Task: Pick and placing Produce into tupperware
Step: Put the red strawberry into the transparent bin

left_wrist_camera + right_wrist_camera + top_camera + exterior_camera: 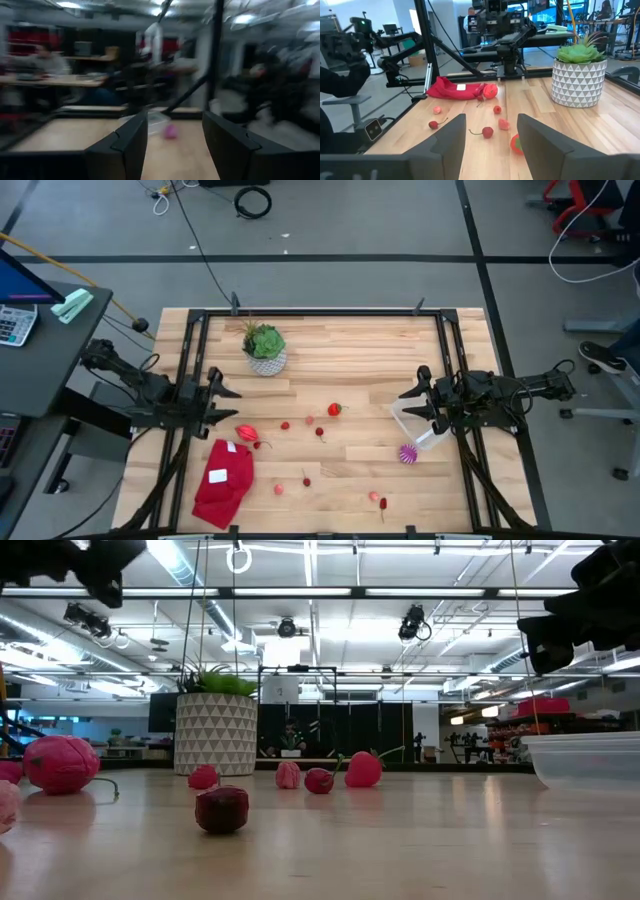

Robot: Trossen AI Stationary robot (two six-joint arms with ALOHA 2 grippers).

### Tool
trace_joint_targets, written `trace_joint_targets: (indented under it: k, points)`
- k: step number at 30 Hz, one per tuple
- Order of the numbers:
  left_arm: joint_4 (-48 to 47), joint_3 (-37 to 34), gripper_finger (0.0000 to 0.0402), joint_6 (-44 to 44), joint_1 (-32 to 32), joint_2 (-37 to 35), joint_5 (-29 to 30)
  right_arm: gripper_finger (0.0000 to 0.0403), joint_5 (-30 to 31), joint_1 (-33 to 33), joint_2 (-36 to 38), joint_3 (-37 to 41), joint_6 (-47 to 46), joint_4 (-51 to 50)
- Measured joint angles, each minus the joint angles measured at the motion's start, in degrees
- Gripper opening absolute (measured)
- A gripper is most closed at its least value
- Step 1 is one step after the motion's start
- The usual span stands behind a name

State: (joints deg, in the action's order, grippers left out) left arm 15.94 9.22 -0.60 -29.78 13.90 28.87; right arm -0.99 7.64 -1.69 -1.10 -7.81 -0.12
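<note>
Right hand [410, 402] half open, empty beside our tupperware [420, 423] | left hand [225, 404] half open, empty | produce [334, 409] scattered on tabletop [350, 350], unpicked

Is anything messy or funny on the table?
Yes. The little fruits lie scattered all over the table instead of in the clear box, which looks empty. A red cloth lies crumpled near the left front corner. Nothing looks broken.

Left gripper [173, 145] open — blurred purple ball [170, 131] beyond, on table [60, 135].
</note>
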Motion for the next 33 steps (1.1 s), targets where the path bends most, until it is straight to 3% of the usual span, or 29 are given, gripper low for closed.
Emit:
trace_joint_targets:
  k: [4,9,15,19,22,27,33]
  points:
    - [-9.31,8.44,0.0194,2.97,2.78,7.3,8.12,0.0187,-0.02,0.0,-0.02,-0.02,0.02,-0.02]
    - [-19.37,18.3,0.0191,4.19,6.42,17.13,8.6,0.0187,1.09,0.0,-0.07,0.0,0.76,2.48]
    - [-23.35,24.0,0.0177,16.39,10.86,26.66,8.6,0.0187,1.15,0.01,-0.04,0.0,-1.4,22.34]
    - [-26.73,24.28,0.0167,19.42,12.7,30.18,8.59,0.0187,-1.52,0.0,0.0,-0.06,-1.21,34.78]
    - [-28.5,24.28,0.0159,19.56,14.05,31.78,8.6,0.0187,-4.55,0.04,-0.23,-0.4,-1.45,34.71]
    - [-28.08,24.28,0.0146,19.58,16.09,32.7,8.58,0.0187,-2.25,0.0,-3.89,-3.57,-5.03,33.97]
    - [-28.11,24.28,0.0145,19.52,18.75,32.6,8.57,0.0187,-1.64,0.0,-13.01,-18.6,-4.53,26.29]
